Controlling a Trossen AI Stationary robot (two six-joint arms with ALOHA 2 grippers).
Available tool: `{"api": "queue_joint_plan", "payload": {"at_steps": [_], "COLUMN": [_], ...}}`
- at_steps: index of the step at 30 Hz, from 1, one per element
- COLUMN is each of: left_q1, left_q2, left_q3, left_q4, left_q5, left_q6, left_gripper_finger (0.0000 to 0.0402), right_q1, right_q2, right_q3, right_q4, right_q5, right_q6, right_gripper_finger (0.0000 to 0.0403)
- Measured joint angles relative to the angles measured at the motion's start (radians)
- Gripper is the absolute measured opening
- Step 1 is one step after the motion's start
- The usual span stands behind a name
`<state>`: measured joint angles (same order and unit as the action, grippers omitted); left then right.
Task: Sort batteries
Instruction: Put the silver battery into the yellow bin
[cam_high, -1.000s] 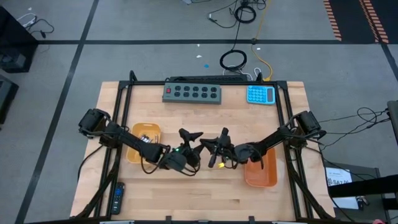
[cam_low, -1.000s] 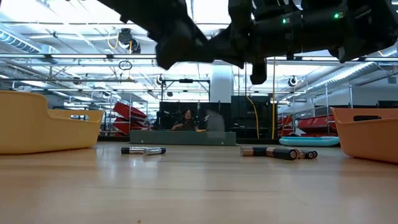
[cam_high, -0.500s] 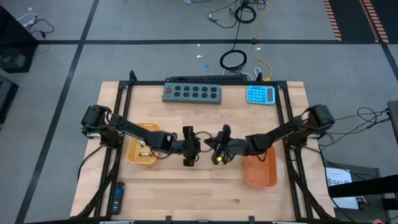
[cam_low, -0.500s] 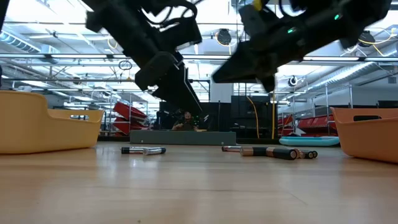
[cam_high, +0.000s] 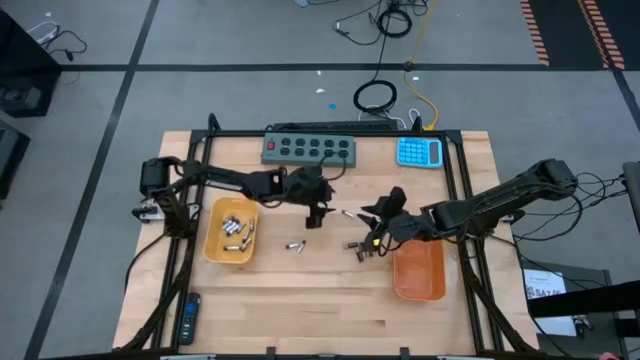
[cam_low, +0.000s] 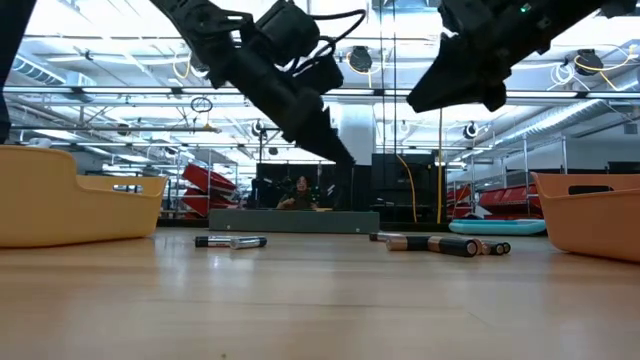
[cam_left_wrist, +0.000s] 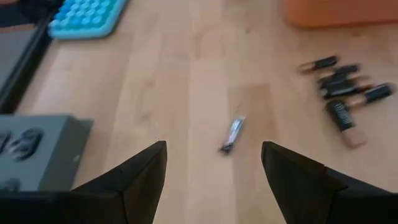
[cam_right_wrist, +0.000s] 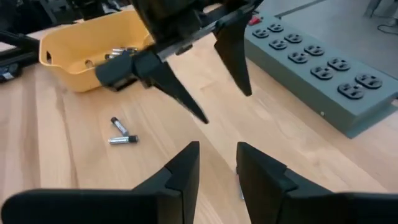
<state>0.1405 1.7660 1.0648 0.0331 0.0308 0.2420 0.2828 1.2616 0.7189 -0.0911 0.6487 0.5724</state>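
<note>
The left gripper (cam_left_wrist: 214, 163), open, hovers above one small silvery battery (cam_left_wrist: 232, 134) on the wooden table (cam_high: 300, 290); descend straddling it crosswise. The right gripper (cam_right_wrist: 217, 163) hangs part-open.

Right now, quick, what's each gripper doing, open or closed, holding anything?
Left gripper: open, holding nothing, above the table over one loose battery.
Right gripper: fingers slightly apart, nothing between them.

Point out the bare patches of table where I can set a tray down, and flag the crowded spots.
Bare wood runs along the near edge, below the yellow tray and orange tray. Crowded: the middle, with loose batteries, a dark battery cluster, and the left gripper and right gripper overhead. The power strip and calculator fill the far edge.
</note>
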Motion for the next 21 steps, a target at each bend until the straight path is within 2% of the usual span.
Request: {"api": "queue_joint_plan", "payload": {"at_steps": [6, 15, 21], "left_q1": [0.031, 0.031, 0.041], "left_q2": [0.085, 0.313, 0.424], "left_q3": [0.097, 0.350, 0.447], "left_q4": [-0.033, -0.156, -0.177], "left_q5": [0.100, 0.110, 0.101], "left_q6": [0.000, 0.008, 0.007], "left_gripper_finger": [0.0271, 0.0271, 0.0271], "right_q1": [-0.029, 0.022, 0.072], "right_q2": [0.001, -0.049, -0.069], "right_q3": [0.000, -0.001, -0.001], "right_q4": [-0.039, -0.094, -0.108], "right_q5": [-0.015, 0.098, 0.148], "right_q6": [-0.014, -0.011, -0.009], "right_gripper_finger": [0.0100, 0.0100, 0.0100]}}
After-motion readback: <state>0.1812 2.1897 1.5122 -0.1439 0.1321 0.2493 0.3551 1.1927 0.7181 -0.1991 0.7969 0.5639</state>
